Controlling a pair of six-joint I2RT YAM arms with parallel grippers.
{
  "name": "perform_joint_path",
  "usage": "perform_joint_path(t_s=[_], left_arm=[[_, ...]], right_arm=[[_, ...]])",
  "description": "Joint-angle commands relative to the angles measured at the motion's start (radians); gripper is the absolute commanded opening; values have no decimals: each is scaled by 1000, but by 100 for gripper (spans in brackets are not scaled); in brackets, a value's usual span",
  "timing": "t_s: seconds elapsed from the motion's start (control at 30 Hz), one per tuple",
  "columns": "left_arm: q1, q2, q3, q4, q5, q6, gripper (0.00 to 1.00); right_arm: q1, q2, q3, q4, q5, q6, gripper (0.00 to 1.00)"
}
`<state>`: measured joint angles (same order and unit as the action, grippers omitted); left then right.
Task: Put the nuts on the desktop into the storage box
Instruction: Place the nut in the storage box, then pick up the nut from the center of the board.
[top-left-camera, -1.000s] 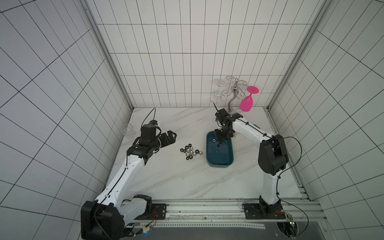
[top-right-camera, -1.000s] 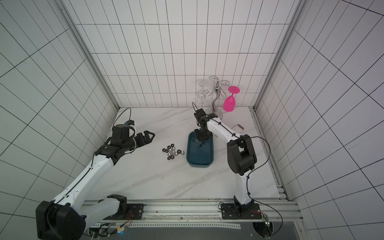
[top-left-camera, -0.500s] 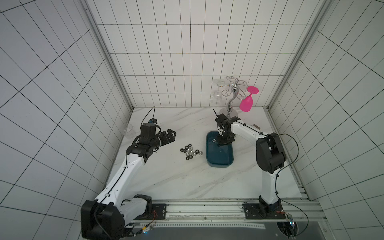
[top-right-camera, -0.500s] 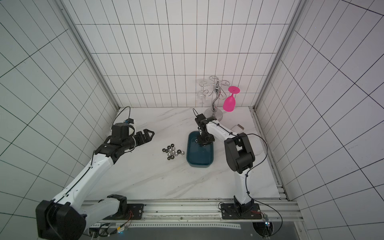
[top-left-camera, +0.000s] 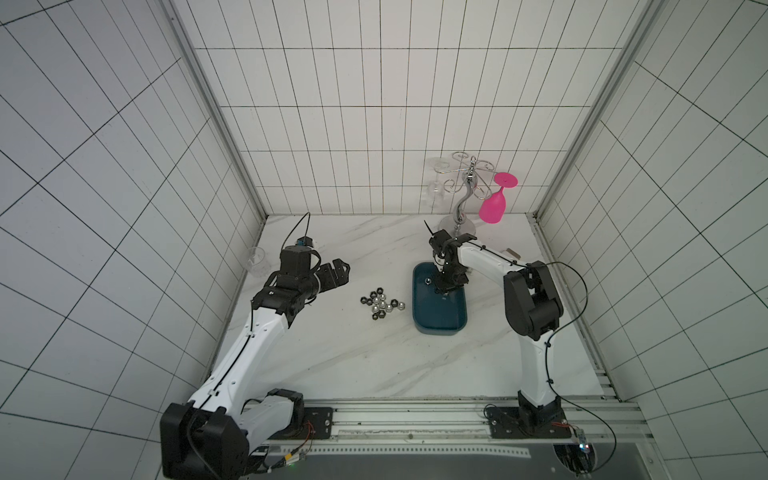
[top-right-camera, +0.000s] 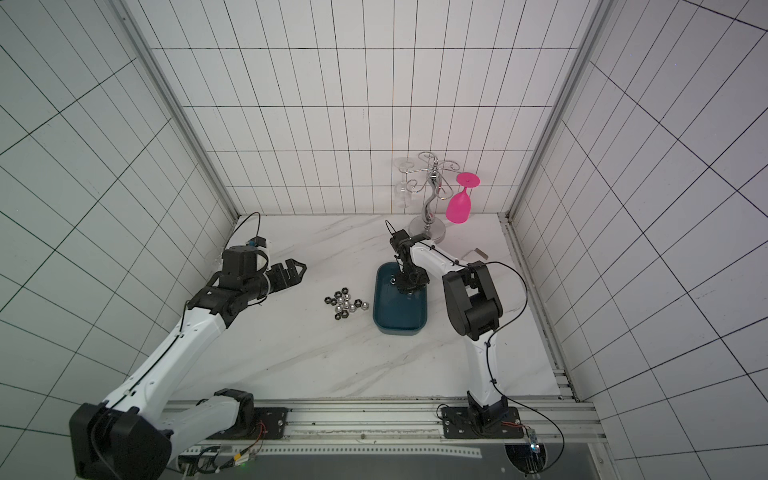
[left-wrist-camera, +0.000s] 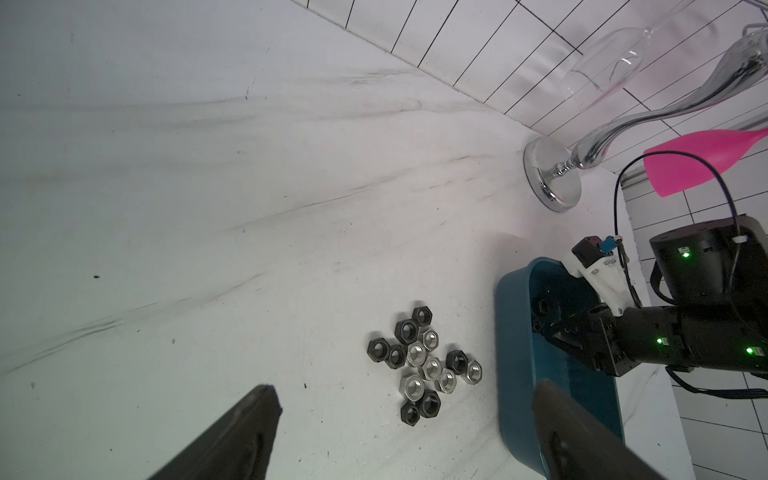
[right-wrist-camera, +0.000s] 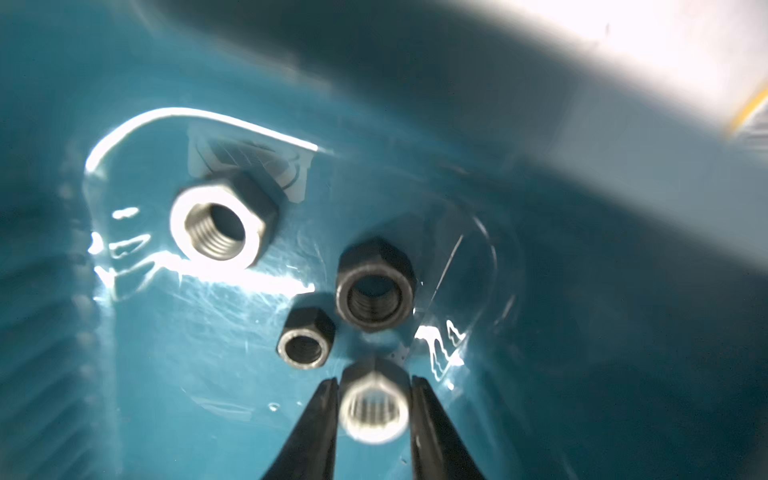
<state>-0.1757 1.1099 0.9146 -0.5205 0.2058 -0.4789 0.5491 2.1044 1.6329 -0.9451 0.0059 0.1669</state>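
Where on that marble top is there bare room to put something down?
Bare: the wide front strip of the desktop between the nuts and the rail, and the back stretch between the left gripper and the glass rack. Crowded: the narrow gap between nuts and storage box, with the right gripper inside the box.

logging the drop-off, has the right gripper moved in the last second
Yes. The right gripper has moved from over the storage box's far rim to lower inside it.
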Motion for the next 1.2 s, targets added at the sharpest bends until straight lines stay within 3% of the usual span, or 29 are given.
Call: perform_joint_path(t_s=[0.0,0.13,0.27,0.5,0.77,1.17], left_arm=[[2,-20,9,5,-18,19,99],[3,-20,12,1,-19,21,99],[4,-25,13,1,-22,19,98],[46,-25,-1,5,-31,-38,99],[138,-51,8,-38,-25,-28,98],[150,-73,-19,-55,-7,-11,99]], right_arm=[[-8,23,37,-27,5,-6,39],[-6,-7,64,-31,6,-6,47],[7,-63,88,-38,9,-6,48],[138,-117,177,-4,-29,-17,52],[246,52,384,2,-102,26,52],[288,341,687,-44,-121,69,52]])
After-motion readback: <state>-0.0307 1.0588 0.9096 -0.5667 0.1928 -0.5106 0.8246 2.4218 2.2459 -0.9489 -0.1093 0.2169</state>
